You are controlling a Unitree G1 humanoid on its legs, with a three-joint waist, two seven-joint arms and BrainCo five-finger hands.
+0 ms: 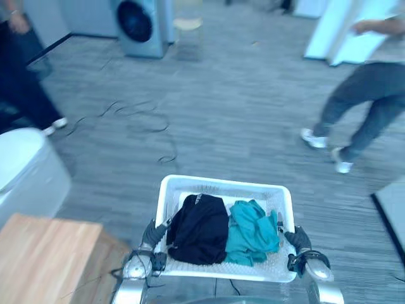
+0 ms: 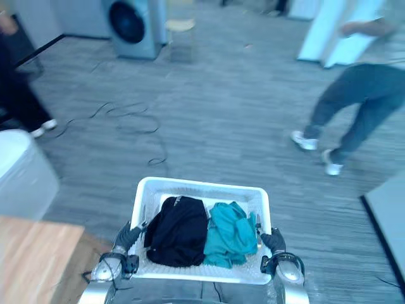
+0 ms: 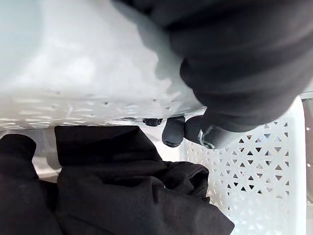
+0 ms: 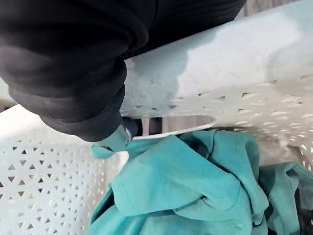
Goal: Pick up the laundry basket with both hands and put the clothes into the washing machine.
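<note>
I hold a white perforated laundry basket [image 1: 224, 183] low in front of me, off the floor. My left hand [image 1: 154, 234] grips its left side and my right hand [image 1: 297, 239] its right side. In the left wrist view, dark fingertips [image 3: 173, 132] curl through the handle slot above a black garment [image 3: 122, 191]. The right wrist view has a finger [image 4: 120, 138] hooked at the slot in the basket rim [image 4: 220, 73], beside a teal garment [image 4: 195, 191]. The black garment [image 1: 199, 229] lies left and the teal one [image 1: 253, 231] right. The grey washing machine [image 1: 142, 25] stands far ahead to the left.
One person [image 1: 361, 107] walks at the right, another [image 1: 22, 82] stands at the far left. A white rounded appliance [image 1: 28, 171] and a wooden tabletop [image 1: 44, 256] are close on my left. Cables [image 1: 145, 123] lie on the carpet ahead, and a chair [image 1: 188, 25] stands beside the washer.
</note>
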